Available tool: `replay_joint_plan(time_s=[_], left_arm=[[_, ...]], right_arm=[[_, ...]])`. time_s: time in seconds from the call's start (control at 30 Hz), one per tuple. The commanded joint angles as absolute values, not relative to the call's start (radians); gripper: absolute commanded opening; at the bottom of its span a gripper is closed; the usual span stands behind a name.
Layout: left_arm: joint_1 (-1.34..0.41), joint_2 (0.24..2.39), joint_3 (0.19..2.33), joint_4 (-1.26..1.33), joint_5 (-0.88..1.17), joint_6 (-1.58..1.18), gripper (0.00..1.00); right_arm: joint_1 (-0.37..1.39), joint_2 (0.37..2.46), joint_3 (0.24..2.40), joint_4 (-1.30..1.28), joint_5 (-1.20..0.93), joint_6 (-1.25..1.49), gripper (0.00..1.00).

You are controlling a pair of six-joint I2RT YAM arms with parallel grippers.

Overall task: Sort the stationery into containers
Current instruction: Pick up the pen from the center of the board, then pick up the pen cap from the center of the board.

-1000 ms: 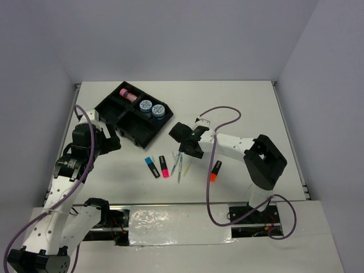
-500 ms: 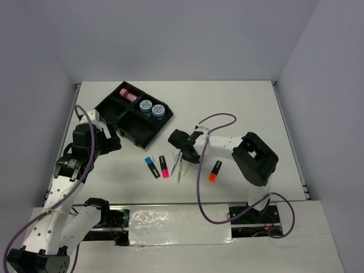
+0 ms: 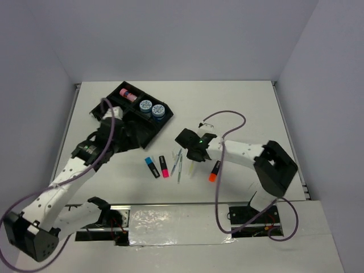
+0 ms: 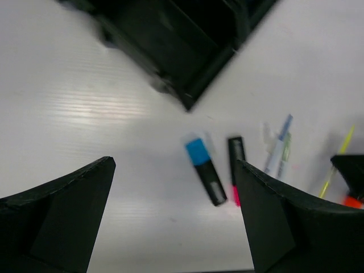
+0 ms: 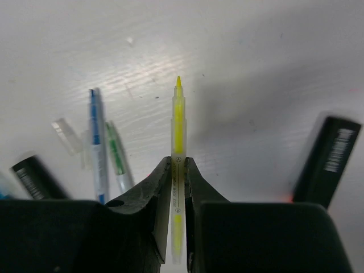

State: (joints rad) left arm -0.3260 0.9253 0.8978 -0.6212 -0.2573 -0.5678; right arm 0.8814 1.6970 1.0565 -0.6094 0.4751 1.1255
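My right gripper is shut on a thin yellow pen, whose tip sticks out past the jaws just over the table. A blue pen and a green pen lie just to its left. An orange highlighter lies to its right. From above, the right gripper is beside the pens. My left gripper is open and empty, above a blue highlighter and a pink highlighter. The black tray holds two blue tubs and a pink-capped tube.
The left arm reaches across the tray's near left part. A purple cable loops over the table behind the right arm. Walls enclose the table at the back and on both sides.
My right gripper has closed onto the yellow pen. The left arm has swung right, from beside the tray to over its near edge, facing the highlighters.
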Motion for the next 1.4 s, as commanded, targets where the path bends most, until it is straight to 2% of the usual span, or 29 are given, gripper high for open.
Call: replay_joint_plan(time_s=[0.0,0.07,0.13,0.23,0.27,0.37,0.47,0.77,1.37], left_arm=[[-0.552,1.044,0.980,-0.589,-0.407,-0.750,0.99],[-0.650,1.113,1.011,-0.578,-0.448,-0.802,0.99],[-0.687,1.218,1.037,-0.554,-0.477,-0.867,0.94],[-0.738,1.354,1.089,-0.526,-0.495,-0.911,0.73],[-0.752,1.388,1.103,-0.523,-0.497,-0.917,0.62],[-0.761,1.526,1.178,-0.535,-0.488,-0.927,0.51],[-0.770,1.655,1.239,-0.554,-0.486,-0.946,0.51],[-0.793,1.795,1.347,-0.597,-0.509,-0.974,0.48],[-0.795,1.904,1.330,-0.552,-0.457,-1.014,0.48]], right_arm=[[0.888,1.501,1.043,-0.633,0.589,0.977,0.00],[0.888,1.376,1.002,-0.629,0.617,0.884,0.00],[0.887,1.248,0.976,-0.634,0.615,0.850,0.00],[0.885,1.096,0.913,-0.617,0.577,0.796,0.00],[0.887,1.068,0.887,-0.614,0.565,0.775,0.00],[0.884,0.985,0.861,-0.626,0.552,0.765,0.00],[0.885,0.947,0.848,-0.652,0.555,0.753,0.01],[0.884,0.962,0.810,-0.624,0.546,0.758,0.00],[0.884,0.951,0.787,-0.626,0.545,0.756,0.00]])
